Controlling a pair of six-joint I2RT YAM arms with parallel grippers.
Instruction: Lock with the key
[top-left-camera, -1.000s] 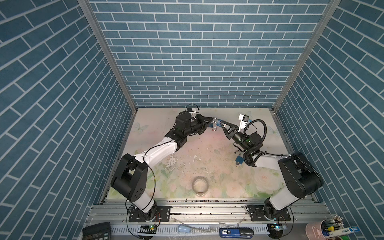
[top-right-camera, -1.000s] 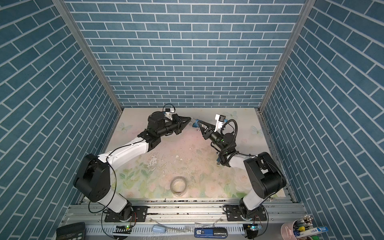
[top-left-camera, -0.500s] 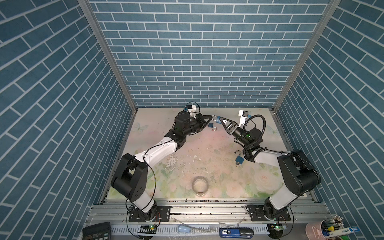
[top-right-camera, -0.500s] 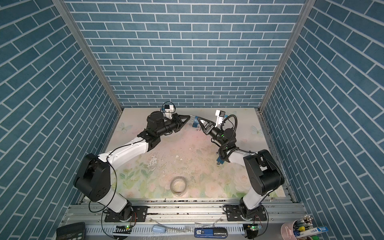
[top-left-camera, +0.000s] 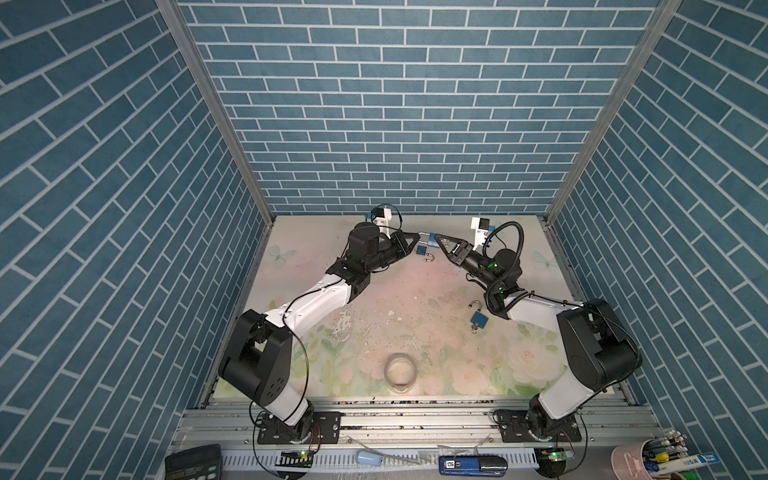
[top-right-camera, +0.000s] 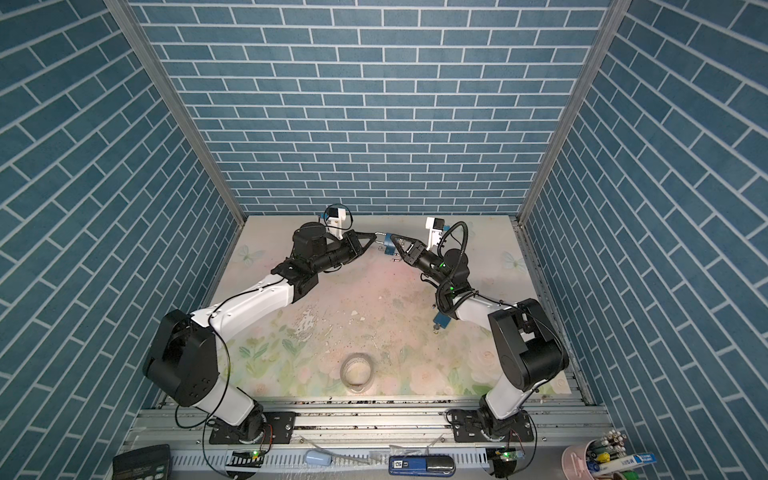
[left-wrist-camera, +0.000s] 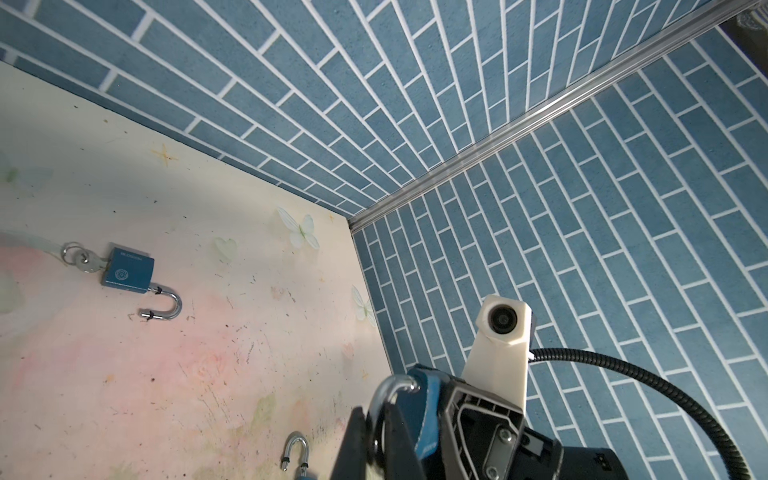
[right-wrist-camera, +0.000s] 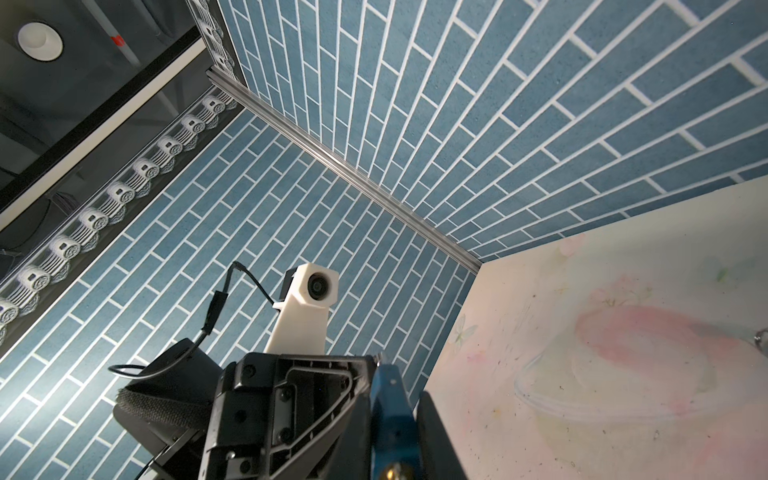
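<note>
Left hand: the left hand (top-left-camera: 417, 237) was shut tight on the silver shackle (left-wrist-camera: 392, 390) of a blue padlock (top-left-camera: 432, 241), held in the air near the back wall.
Right hand: the right hand (top-left-camera: 438, 240) met it tip to tip. It was clamped across the padlock's blue body, which sat wedged between its fingers (right-wrist-camera: 432, 424) in the right wrist view.
Long axis: the padlock lay roughly level along the line joining the two hands, with the shackle toward the left hand and the body toward the right.
Nearer arm: neither, since both already had hold of it.
Coming move: as I judged it, shackle and body had to be pressed together along that shared line. I could not tell whether the shackle was seated.
Key: none could be made out in the held padlock.
Below: a second padlock (top-left-camera: 422, 250) lay on the surface (top-left-camera: 395, 282) just under the hands, its shackle open and a key (left-wrist-camera: 89, 262) in its base.
Further out: a third padlock (top-left-camera: 479, 319) lay well apart, beside the right arm.
</note>
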